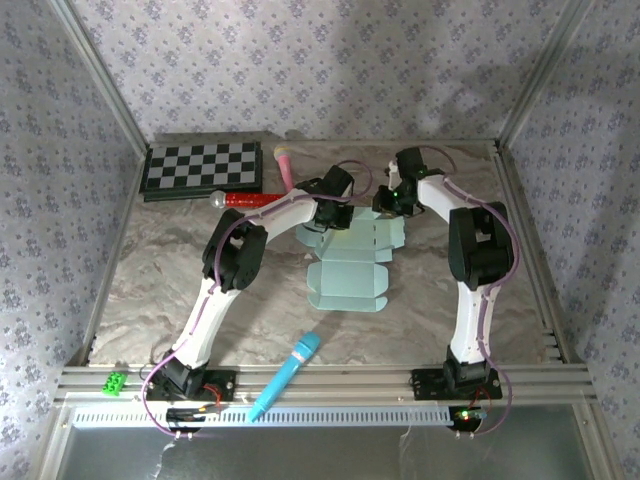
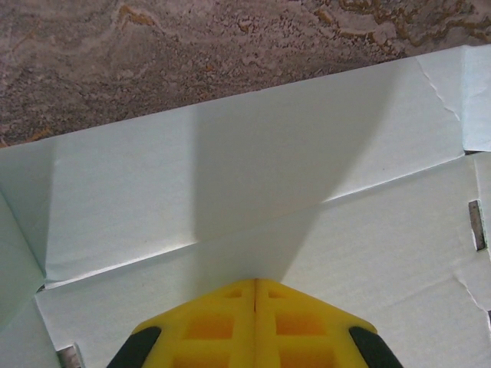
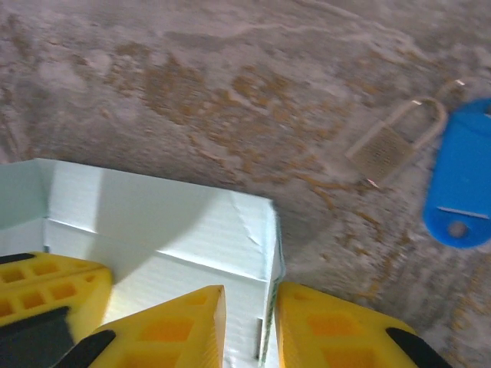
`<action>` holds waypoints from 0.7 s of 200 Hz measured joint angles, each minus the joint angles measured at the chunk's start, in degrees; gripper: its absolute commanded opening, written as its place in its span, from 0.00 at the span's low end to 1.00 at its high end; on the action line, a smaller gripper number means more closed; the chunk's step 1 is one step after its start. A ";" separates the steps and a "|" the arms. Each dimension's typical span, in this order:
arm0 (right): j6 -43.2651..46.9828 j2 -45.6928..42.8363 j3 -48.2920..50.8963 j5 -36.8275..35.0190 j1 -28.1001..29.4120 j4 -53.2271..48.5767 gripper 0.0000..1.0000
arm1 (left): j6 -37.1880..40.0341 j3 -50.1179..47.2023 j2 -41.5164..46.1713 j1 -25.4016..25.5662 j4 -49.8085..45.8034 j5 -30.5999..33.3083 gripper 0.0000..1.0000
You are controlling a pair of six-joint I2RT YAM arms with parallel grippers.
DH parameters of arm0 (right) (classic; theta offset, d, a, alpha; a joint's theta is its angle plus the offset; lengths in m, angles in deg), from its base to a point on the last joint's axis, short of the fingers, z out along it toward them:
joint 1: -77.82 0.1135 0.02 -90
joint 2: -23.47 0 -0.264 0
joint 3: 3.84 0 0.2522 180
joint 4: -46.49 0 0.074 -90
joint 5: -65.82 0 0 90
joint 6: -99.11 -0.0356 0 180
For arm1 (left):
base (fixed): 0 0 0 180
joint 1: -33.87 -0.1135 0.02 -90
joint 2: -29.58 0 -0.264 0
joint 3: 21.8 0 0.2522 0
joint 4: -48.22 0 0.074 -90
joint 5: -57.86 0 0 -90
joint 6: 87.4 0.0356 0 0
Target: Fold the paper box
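Tearing is the risk: the paper box (image 1: 348,272) lies in the middle of the surface (image 1: 150,290), the closed left hand (image 2: 255,285) seemingly pressing its panel, the right hand (image 3: 249,299) straddling a raised flap, grip impossible to tell; a skewed pull could rip it. Counted: three microphones (image 1: 290,372), one green brick (image 1: 117,381), one box, two hands, one chessboard (image 1: 203,168).
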 measured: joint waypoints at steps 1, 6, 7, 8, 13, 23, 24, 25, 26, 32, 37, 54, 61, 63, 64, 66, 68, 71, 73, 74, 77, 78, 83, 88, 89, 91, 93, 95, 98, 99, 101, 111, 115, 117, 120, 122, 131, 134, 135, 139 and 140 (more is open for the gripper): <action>0.00 0.02 -0.07 0.04 0.02 0.00 0.25 | 0.02 0.00 0.00 0.00 0.00 0.00 0.00; 0.13 0.20 -0.44 0.42 0.22 0.02 0.25 | 0.11 0.00 0.00 0.00 0.00 0.00 0.00; 0.17 0.24 -0.52 0.48 0.26 0.02 0.25 | 0.11 0.00 0.00 0.00 0.00 0.00 0.00; 0.17 0.26 -0.57 0.55 0.28 0.02 0.25 | 0.13 0.00 0.00 0.00 0.00 0.00 0.00; 0.22 0.42 -0.83 0.92 0.46 0.11 0.25 | 0.15 0.00 0.00 0.00 0.00 0.00 0.00; 0.31 0.79 -1.18 1.70 0.76 0.11 0.25 | 0.20 0.00 0.00 0.00 0.00 0.00 0.00; 0.33 0.85 -1.22 1.88 0.79 0.11 0.25 | 0.20 0.00 0.00 0.00 0.00 0.00 0.00; 0.37 0.90 -1.25 1.99 0.81 0.11 0.25 | 0.20 0.00 0.00 0.00 0.00 0.00 0.00; 0.44 0.98 -1.31 2.16 0.85 0.09 0.25 | 0.20 -0.02 0.00 0.00 0.00 0.00 0.00; 0.52 1.40 -1.60 2.73 0.96 0.11 0.25 | 0.37 -0.02 0.00 0.00 0.00 0.00 0.00; 0.61 1.77 -1.90 3.17 0.98 0.09 0.25 | 0.42 -0.04 0.00 0.00 0.02 0.00 0.00; 0.63 3.26 -2.82 4.59 1.07 0.11 0.24 | 0.63 -0.15 0.02 0.00 0.13 -0.02 0.00; 0.61 3.67 -3.02 5.09 1.07 0.09 0.24 | 0.63 -0.26 0.07 0.00 0.26 -0.02 0.00; 0.61 3.78 -3.04 5.22 1.07 0.13 0.24 | 0.63 -0.28 0.09 0.00 0.28 -0.02 0.00; 0.61 3.82 -3.04 5.31 1.07 0.13 0.24 | 0.66 -0.33 0.11 0.00 0.28 -0.02 0.00; 0.61 3.93 -3.02 5.51 1.05 0.22 0.24 | 0.66 -0.37 0.11 0.00 0.33 -0.02 0.00; 0.61 4.04 -3.04 5.66 1.05 0.24 0.24 | 0.70 -0.42 0.11 0.00 0.42 -0.02 0.00; 0.61 4.13 -3.04 5.90 1.05 0.33 0.24 | 0.79 -0.48 0.15 0.00 0.48 -0.02 0.00; 0.61 4.20 -3.04 6.10 1.01 0.37 0.24 | 0.79 -0.52 0.20 0.00 0.50 -0.02 0.00; 0.59 4.22 -3.04 6.16 1.01 0.37 0.24 | 0.79 -0.59 0.22 0.00 0.55 -0.02 0.00; 0.59 4.28 -3.04 6.34 0.94 0.42 0.24 | 0.83 -0.63 0.24 0.00 0.61 -0.02 0.00; 0.59 4.28 -3.04 6.45 0.92 0.46 0.24 | 0.83 -0.66 0.26 0.00 0.61 -0.02 0.00; 0.59 4.31 -3.04 6.71 0.90 0.48 0.24 | 0.92 -0.79 0.31 0.00 0.74 -0.02 0.00; 0.59 4.31 -3.04 6.93 0.85 0.50 0.24 | 1.05 -0.85 0.33 0.00 0.87 -0.04 0.00; 0.59 4.31 -3.04 6.95 0.83 0.50 0.24 | 1.05 -0.87 0.33 0.00 0.90 -0.04 0.00; 0.59 4.28 -3.04 7.06 0.79 0.50 0.24 | 1.14 -0.87 0.33 0.00 0.94 -0.09 0.00; 0.59 4.28 -3.02 7.10 0.79 0.50 0.24 | 1.22 -0.87 0.33 0.00 0.94 -0.11 0.00; 0.59 4.28 -3.02 7.10 0.79 0.50 0.24 | 1.22 -0.87 0.33 0.00 0.94 -0.15 0.00; 0.59 4.24 -2.99 7.15 0.72 0.52 0.24 | 1.29 -0.87 0.35 0.00 0.94 -0.22 0.00; 0.59 4.22 -2.97 7.15 0.70 0.52 0.24 | 1.31 -0.87 0.35 0.00 0.94 -0.24 0.00; 0.59 4.17 -2.93 7.17 0.66 0.57 0.24 | 1.40 -0.87 0.37 0.00 0.94 -0.26 0.00; 0.59 3.74 -2.36 7.21 0.61 0.72 0.24 | 1.68 -0.87 0.39 0.00 0.92 -0.33 0.00; 0.59 3.32 -1.95 7.15 0.61 0.85 0.25 | 1.79 -0.87 0.39 0.00 0.92 -0.33 0.00; 0.59 3.15 -1.68 7.17 0.61 0.87 0.25 | 1.90 -0.87 0.42 0.00 0.92 -0.33 0.00; 0.57 2.67 -1.31 7.04 0.61 0.79 0.26 | 2.03 -0.87 0.42 0.00 0.92 -0.37 0.00; 0.61 2.34 -0.96 6.99 0.61 0.81 0.26 | 2.12 -0.87 0.42 0.00 0.90 -0.39 0.00; 0.57 0.37 0.79 6.56 0.59 0.72 0.28 | 2.56 -0.81 0.44 -0.02 0.83 -0.46 0.02; 0.61 -0.44 1.49 6.29 0.55 0.79 0.28 | 2.69 -0.76 0.44 -0.02 0.76 -0.46 0.03; 0.61 -0.61 1.66 6.27 0.55 0.81 0.28 | 2.75 -0.74 0.44 0.00 0.70 -0.46 0.04; 0.57 -1.81 2.58 6.08 0.55 0.70 0.29 | 2.91 -0.68 0.44 -0.02 0.59 -0.46 0.05; 0.57 -2.03 2.75 5.99 0.52 0.70 0.29 | 3.04 -0.63 0.44 0.00 0.55 -0.48 0.05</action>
